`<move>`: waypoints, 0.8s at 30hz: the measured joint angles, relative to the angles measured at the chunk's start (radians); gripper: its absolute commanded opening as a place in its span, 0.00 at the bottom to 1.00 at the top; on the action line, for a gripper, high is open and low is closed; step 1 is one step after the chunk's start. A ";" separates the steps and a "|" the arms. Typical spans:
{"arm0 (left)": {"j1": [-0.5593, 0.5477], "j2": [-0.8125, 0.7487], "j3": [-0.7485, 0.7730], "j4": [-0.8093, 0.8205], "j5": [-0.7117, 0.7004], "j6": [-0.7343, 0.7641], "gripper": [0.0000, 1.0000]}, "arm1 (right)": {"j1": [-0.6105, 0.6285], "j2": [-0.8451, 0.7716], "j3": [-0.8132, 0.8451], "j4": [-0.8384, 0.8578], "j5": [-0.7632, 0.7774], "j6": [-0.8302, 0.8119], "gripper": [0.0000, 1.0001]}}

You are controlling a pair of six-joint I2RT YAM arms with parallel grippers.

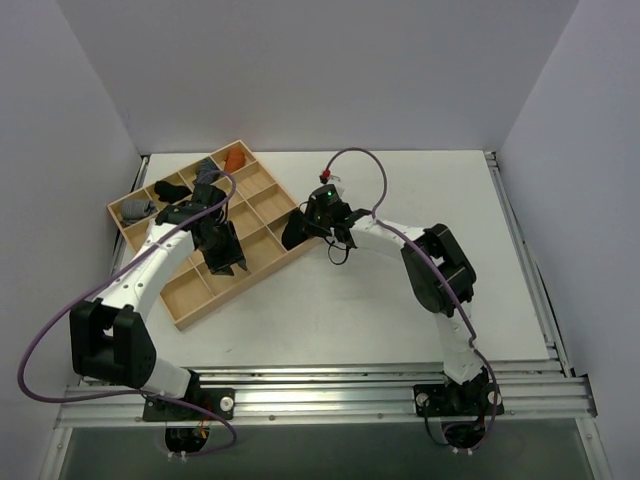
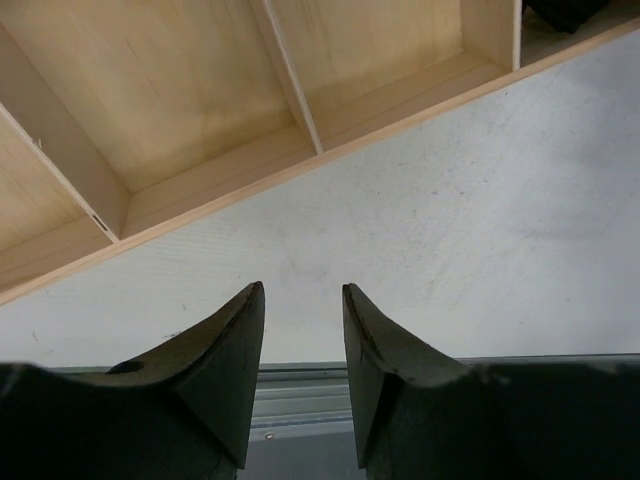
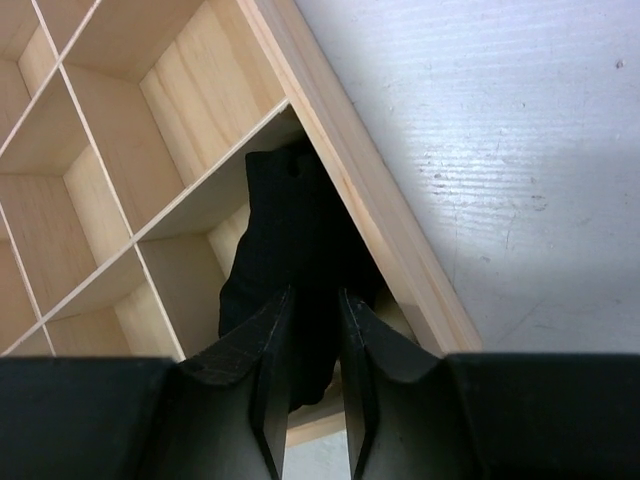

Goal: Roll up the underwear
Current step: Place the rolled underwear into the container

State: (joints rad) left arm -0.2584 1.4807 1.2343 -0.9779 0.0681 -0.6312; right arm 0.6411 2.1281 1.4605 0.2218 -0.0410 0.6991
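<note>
The black underwear (image 1: pixel 295 232) hangs bunched in the wooden tray's (image 1: pixel 196 312) rightmost corner compartment. In the right wrist view the underwear (image 3: pixel 290 220) fills the gap between my fingers, just inside the tray's rim (image 3: pixel 385 215). My right gripper (image 1: pixel 304 226) (image 3: pixel 312 296) is opening on it from above. My left gripper (image 1: pixel 232 262) (image 2: pixel 303 290) is open and empty, over the tray's near side, with its tips past the tray's rim (image 2: pixel 400 112) above bare table. A dark edge of the fabric (image 2: pixel 565 10) shows at the top right of the left wrist view.
The tray's far-left compartments hold small rolled bundles: grey (image 1: pixel 137 208), black (image 1: pixel 170 190), dark grey (image 1: pixel 208 168) and orange (image 1: pixel 234 158). White walls close in the table. A metal rail (image 1: pixel 330 385) runs along the near edge.
</note>
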 measured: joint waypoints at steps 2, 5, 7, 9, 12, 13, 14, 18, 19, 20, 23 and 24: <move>0.001 -0.018 0.002 0.002 0.008 0.009 0.47 | 0.000 -0.009 0.007 -0.027 -0.008 -0.011 0.22; 0.002 -0.028 0.030 -0.002 0.027 0.018 0.50 | -0.004 -0.018 0.050 -0.097 -0.023 -0.032 0.25; 0.003 -0.028 0.063 0.002 0.045 0.026 0.57 | -0.008 -0.035 0.072 -0.137 -0.032 -0.043 0.25; 0.005 -0.028 0.104 0.007 0.076 0.035 0.73 | -0.011 -0.064 0.093 -0.183 -0.042 -0.048 0.30; 0.005 -0.027 0.167 0.019 0.142 0.053 0.99 | -0.016 -0.139 0.114 -0.253 -0.047 -0.052 0.40; 0.005 -0.028 0.191 0.024 0.166 0.063 0.94 | -0.018 -0.174 0.115 -0.274 -0.046 -0.054 0.42; 0.005 -0.029 0.209 0.029 0.183 0.063 0.94 | -0.019 -0.212 0.115 -0.298 -0.045 -0.056 0.47; -0.001 -0.045 0.247 0.055 0.241 0.070 0.94 | -0.019 -0.424 0.069 -0.371 -0.026 -0.061 0.66; -0.006 -0.050 0.252 0.055 0.252 0.071 0.94 | -0.019 -0.488 0.042 -0.388 -0.019 -0.063 0.70; -0.013 -0.055 0.255 0.055 0.259 0.071 0.94 | -0.018 -0.550 0.011 -0.403 -0.012 -0.061 0.77; -0.062 -0.075 0.255 0.066 0.260 0.070 0.94 | -0.002 -0.728 -0.086 -0.459 0.044 -0.042 0.93; -0.089 -0.085 0.252 0.076 0.254 0.069 0.94 | 0.009 -0.778 -0.113 -0.483 0.070 -0.033 0.98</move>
State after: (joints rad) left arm -0.3473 1.3956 1.4864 -0.9016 0.3225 -0.5625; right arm 0.6502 1.3499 1.3472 -0.2611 0.0292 0.6662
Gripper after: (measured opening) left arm 0.941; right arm 0.881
